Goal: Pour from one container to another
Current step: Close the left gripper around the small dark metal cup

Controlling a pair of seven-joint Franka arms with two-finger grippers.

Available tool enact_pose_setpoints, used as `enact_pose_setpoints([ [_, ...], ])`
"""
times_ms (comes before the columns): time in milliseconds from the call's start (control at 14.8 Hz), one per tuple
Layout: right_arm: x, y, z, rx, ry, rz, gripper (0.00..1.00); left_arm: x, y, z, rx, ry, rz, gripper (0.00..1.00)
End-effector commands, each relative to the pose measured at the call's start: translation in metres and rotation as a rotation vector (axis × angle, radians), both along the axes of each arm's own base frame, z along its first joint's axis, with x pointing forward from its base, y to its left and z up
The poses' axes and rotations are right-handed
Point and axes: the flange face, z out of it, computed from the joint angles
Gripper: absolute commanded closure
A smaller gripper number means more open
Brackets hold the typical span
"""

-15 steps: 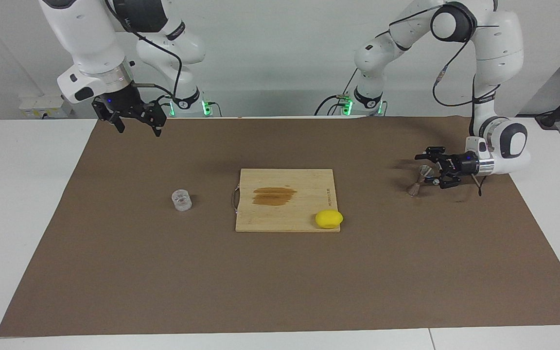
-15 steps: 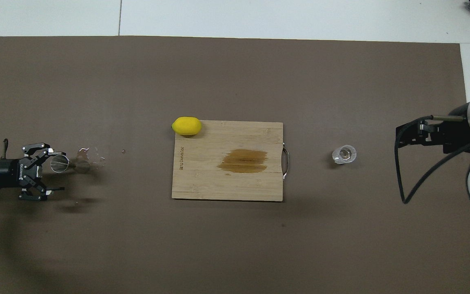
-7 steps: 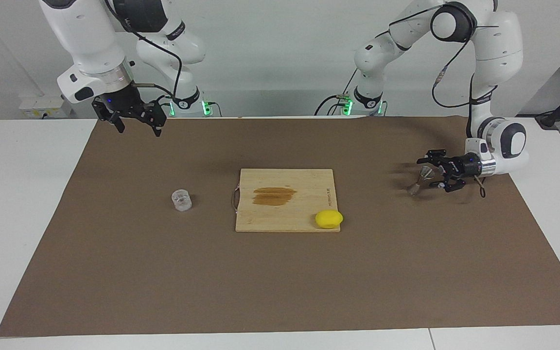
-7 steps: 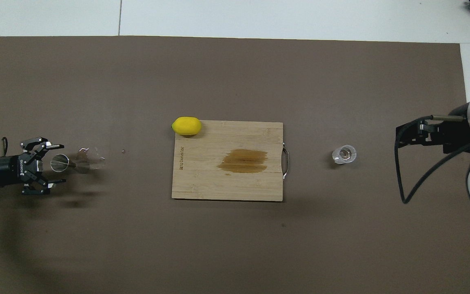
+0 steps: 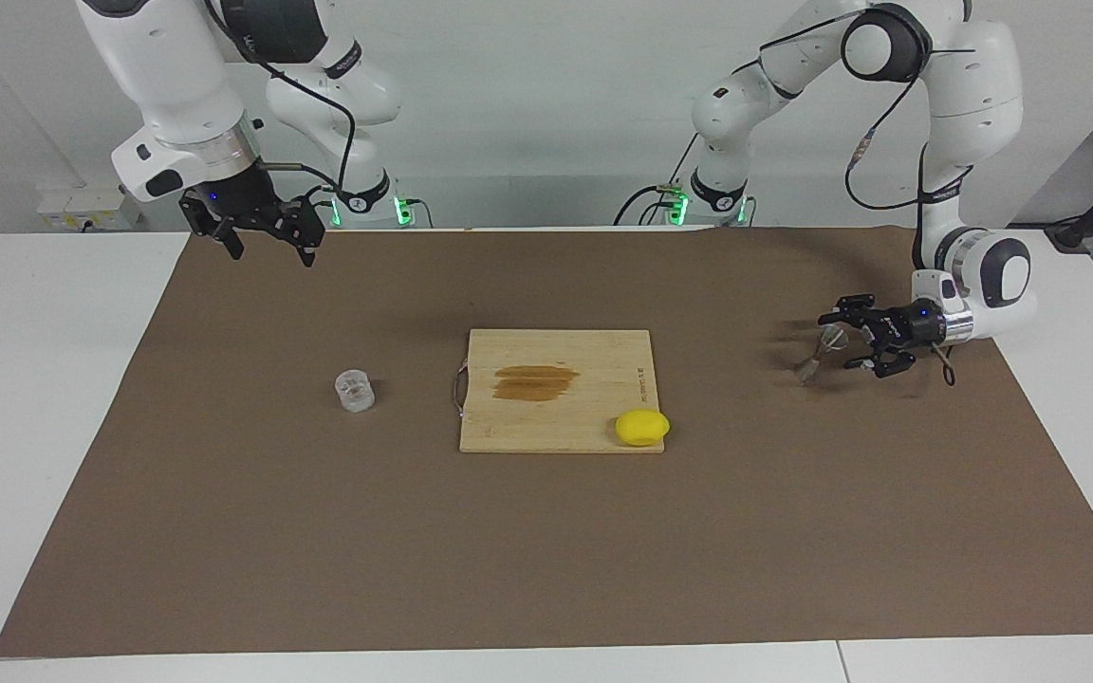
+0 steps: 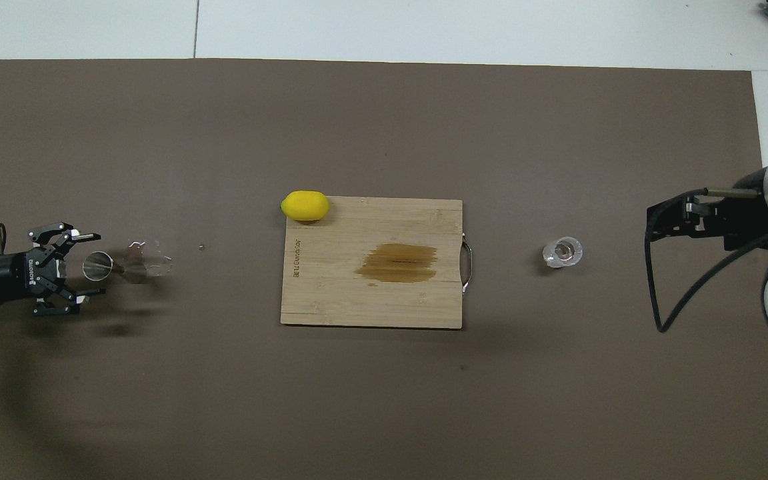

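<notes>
Unreadable burned-in mark on cutting board [image 6: 371, 213]

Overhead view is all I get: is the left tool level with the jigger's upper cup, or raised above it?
Observer: Level with it. The left tool lies low and sideways, its fingers apart on either side of the jigger, which stands on the mat.
Operator: And the right tool, is it down by the glass tumbler?
Observer: No. The right tool hangs open, high over the mat's right side. The glass tumbler stands alone on the mat.
</notes>
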Motion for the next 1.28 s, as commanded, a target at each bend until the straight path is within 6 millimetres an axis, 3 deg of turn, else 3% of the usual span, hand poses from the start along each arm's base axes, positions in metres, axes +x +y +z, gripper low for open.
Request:
enact_pose_setpoints([
  [0,0.001,-0.005,0.002,0.0,0.005,0.022,0.0,-0.001,0.002,0.001,0.003,-0.017,0.023,0.17],
  [203,0.001,-0.005,0.003,0.0,0.004,0.022,0.0,-0.002,0.006,0.001,0.006,-0.018,0.031,0.35],
  [473,0.001,-0.005,0.003,0.0,0.004,0.022,0.0,0.001,0.007,0.002,0.017,-0.023,0.038,0.68],
  [878,0.001,-0.005,0.003,0.0,0.004,0.022,0.0,0.004,0.009,0.006,0.012,-0.006,0.044,0.71],
  [1013,0.001,-0.005,0.003,0.0,0.004,0.022,0.0,0.006,0.01,0.009,0.006,0.006,0.037,0.82],
  [1216,0.001,-0.005,0.003,0.0,0.004,0.022,0.0,0.009,-0.002,0.013,-0.014,0.047,0.007,0.8],
])
